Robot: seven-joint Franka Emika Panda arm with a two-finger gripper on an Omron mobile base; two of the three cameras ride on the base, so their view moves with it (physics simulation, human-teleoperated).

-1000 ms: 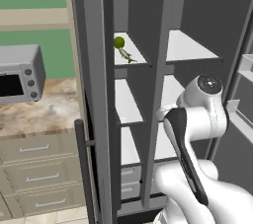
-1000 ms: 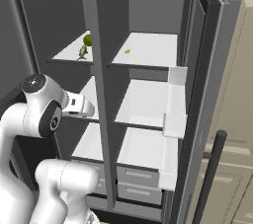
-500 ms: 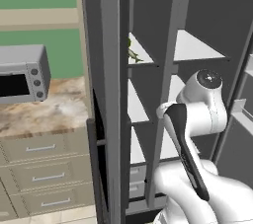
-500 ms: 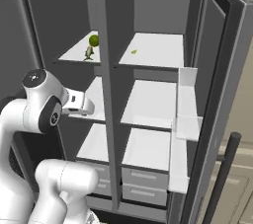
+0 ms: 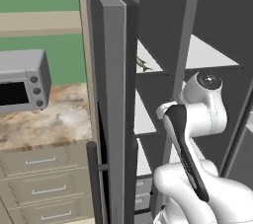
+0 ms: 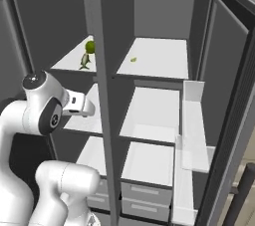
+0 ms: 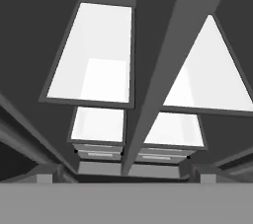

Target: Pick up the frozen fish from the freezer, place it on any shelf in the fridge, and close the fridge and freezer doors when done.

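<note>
The frozen fish (image 6: pixel 85 60) lies on the freezer's (image 6: pixel 74 90) top narrow shelf beside a round green fruit (image 6: pixel 90 47). From the left its tail end (image 5: pixel 142 63) peeks past the open freezer door (image 5: pixel 113 94). My gripper (image 6: pixel 88 106) hangs in front of the freezer's middle shelf, well below the fish, and its fingers are wide open and empty. The fridge (image 6: pixel 159 95) stands open with its top shelf (image 6: pixel 164 58) white and wide. The hand view looks down along the divider (image 7: pixel 153 70) at white shelves (image 7: pixel 94 55) and grey drawers (image 7: pixel 99 151).
A small green speck (image 6: pixel 133 59) lies on the fridge's top shelf. The open fridge door (image 6: pixel 229 110) with pale bins (image 6: pixel 193 135) stands at the right. A toaster oven (image 5: pixel 22 82) sits on the counter over drawers (image 5: pixel 44 183) at the left.
Both base views have shifted and the unit looms larger, so the base has driven closer. The freezer door now covers more of the freezer in the left view. The arm's pose looks the same.
</note>
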